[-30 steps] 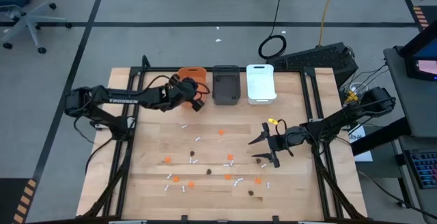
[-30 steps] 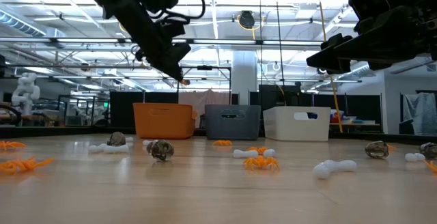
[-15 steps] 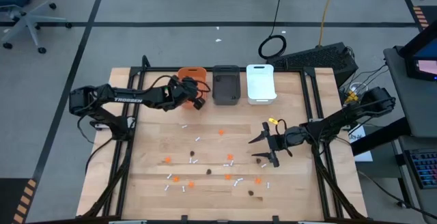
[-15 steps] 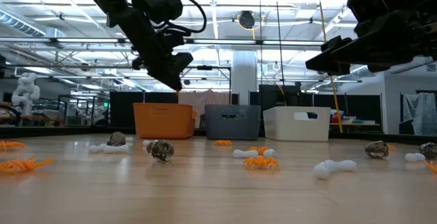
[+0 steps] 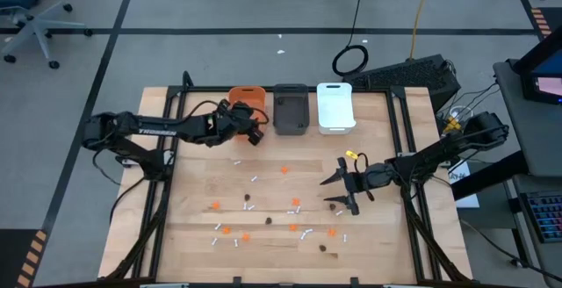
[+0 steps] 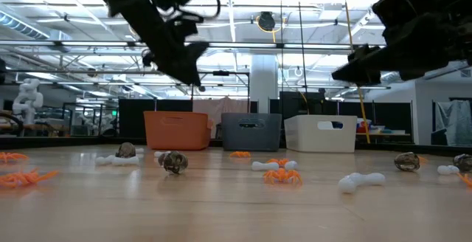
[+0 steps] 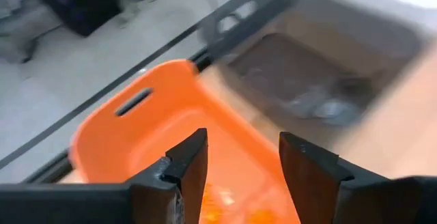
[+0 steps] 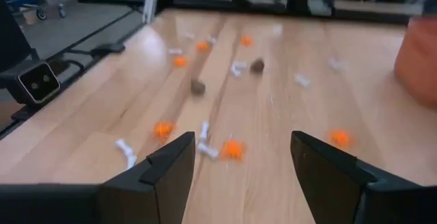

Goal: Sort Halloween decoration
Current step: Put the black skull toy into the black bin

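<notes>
Two pincers agape: left pincer [image 7: 239, 166] over orange bin [image 7: 147, 125] (right pincer [image 5: 338, 191] mid-table)

Only one readable bit: white lettering along the left arm [image 5: 149, 133] in the high view, looks like "TROSSEN", small and barely legible. Nothing readable on the bins, the worktop or the little scattered pieces. Low view and both wrist views: no text, numbers or signs to make out anywhere. Screen glowing at the far right edge [image 5: 546, 83], content too small to read.
</notes>
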You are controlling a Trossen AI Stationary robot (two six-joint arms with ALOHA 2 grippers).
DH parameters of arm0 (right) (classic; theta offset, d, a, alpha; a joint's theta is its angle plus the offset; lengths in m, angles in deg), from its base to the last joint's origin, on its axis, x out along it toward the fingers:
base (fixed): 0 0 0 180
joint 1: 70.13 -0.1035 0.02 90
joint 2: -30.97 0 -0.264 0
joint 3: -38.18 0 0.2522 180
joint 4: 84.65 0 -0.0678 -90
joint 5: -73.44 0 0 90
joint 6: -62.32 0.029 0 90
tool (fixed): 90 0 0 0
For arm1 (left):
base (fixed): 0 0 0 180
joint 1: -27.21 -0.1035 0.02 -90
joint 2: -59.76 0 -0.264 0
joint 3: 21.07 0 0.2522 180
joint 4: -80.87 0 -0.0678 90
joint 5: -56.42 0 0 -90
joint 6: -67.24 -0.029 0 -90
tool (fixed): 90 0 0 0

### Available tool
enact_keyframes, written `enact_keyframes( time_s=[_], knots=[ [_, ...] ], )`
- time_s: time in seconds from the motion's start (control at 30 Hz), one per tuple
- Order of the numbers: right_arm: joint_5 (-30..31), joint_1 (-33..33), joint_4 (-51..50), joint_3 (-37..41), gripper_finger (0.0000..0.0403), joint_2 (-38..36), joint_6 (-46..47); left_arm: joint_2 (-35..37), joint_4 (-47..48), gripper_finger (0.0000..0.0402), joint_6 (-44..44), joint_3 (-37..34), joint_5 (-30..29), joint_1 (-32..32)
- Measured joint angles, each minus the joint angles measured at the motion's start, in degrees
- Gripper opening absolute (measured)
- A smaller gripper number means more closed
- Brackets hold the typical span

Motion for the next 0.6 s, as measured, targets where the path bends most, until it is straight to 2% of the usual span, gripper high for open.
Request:
enact_keyframes(
  time_s=[0.1,0.23,0.33,0.5,0.6],
  knots=[
    [-0.12,0.0,-6.24,-0.12,0.0226,-1.46,4.02,2.66,-0.21,0.018,0.06,0.0,0.76,3.58],
    [-0.18,-0.67,-21.15,-2.76,0.0226,-3.86,9.24,4.57,-0.61,0.018,-0.98,0.0,0.63,9.6],
    [-0.58,-1.74,-28.63,-5.3,0.0226,-4.3,11.06,4.75,-1.01,0.018,-1.47,0.02,0.33,13.84],
    [-5.04,-4.71,-32.7,-6.51,0.0226,-4.3,11.45,4.16,-3.48,0.018,-0.1,0.06,-2.66,19.59],
    [-3.31,-6.45,-32.27,-6.54,0.0229,-4.05,11.48,3.57,-6.22,0.018,0.18,0.03,-4.91,22.58]
  ],
)
